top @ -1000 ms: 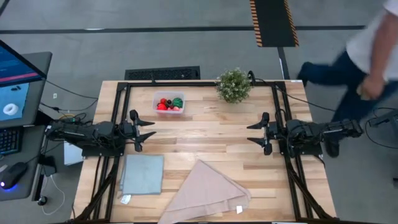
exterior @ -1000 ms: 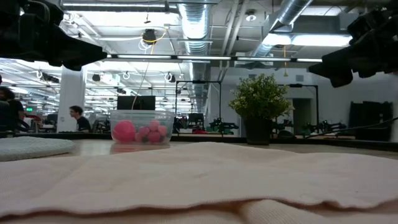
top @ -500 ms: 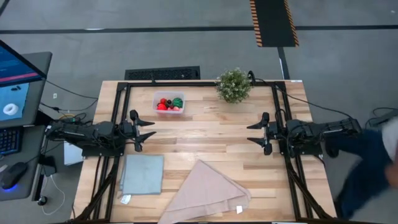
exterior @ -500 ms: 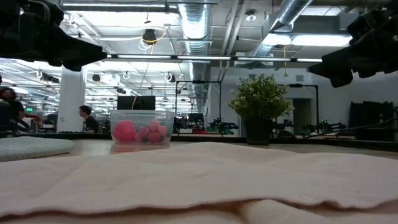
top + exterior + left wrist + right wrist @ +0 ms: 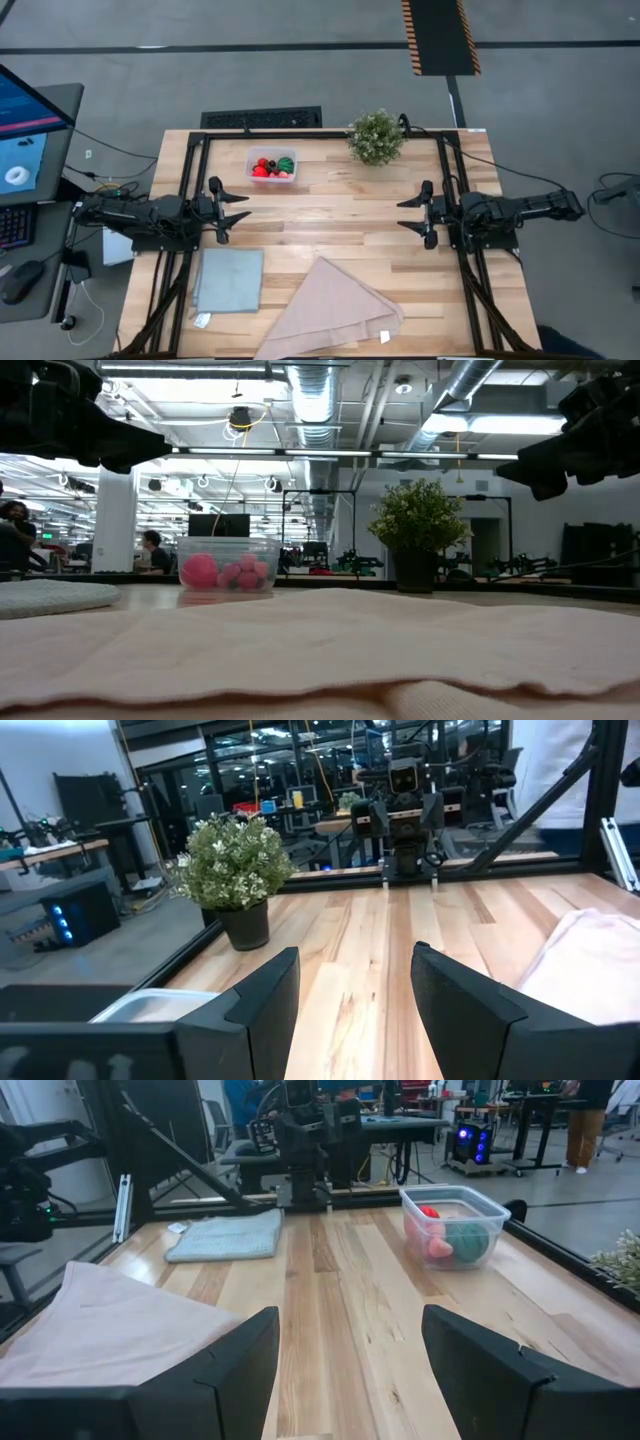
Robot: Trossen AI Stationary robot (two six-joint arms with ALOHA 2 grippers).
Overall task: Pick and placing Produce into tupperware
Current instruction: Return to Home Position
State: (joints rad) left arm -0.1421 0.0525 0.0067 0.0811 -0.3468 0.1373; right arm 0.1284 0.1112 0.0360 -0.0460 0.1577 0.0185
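Note:
The clear tupperware [image 5: 272,166] stands on the table's far left part and holds the produce [image 5: 273,166]: red and pink pieces and one round green one, also visible in the right wrist view [image 5: 452,1232]. My left gripper [image 5: 238,208] hovers open at the table's left edge, its fingers pointing level toward the right. My right gripper [image 5: 410,214] hovers open at the right edge, its fingers level and pointing left. Neither is near the tupperware [image 5: 227,564], and nothing lies between the fingers of either.
A potted green plant [image 5: 376,137] stands at the far edge, right of the tupperware. A grey-blue square cloth [image 5: 229,280] lies near left, and a folded beige cloth [image 5: 330,310] lies at the near edge, middle. Bare wood [image 5: 340,205] lies between the two grippers.
Both arms have kept still. A person beyond the table's right side has walked from the far right toward the near right and nearly out of the high view.

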